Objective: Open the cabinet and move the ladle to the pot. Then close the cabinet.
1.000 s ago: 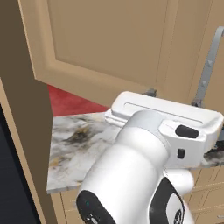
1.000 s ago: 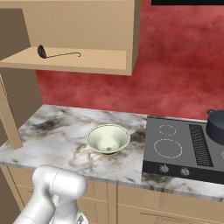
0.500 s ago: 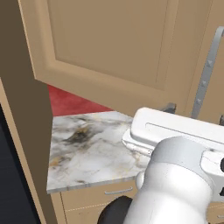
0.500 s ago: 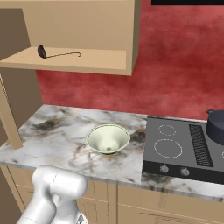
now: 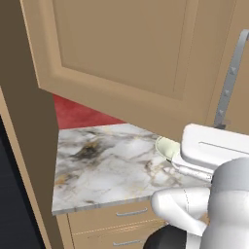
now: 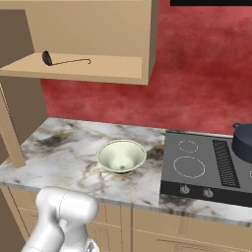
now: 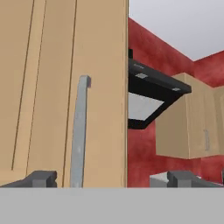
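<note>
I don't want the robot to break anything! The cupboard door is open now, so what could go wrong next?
1. The open gripper sits close beside the long grey bar handle of the tan wooden cabinet door; swinging away, it might knock the door.
2. The slim dark ladle lies on the open cabinet shelf near the front edge; a clumsy grab might push it off.
3. The dark blue-grey pot stands far right on the black stove, so the ladle could be dropped into the pale green bowl on the way.

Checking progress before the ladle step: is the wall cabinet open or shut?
Open: the cabinet shelf is exposed with the ladle lying on it, door swung outward.
</note>
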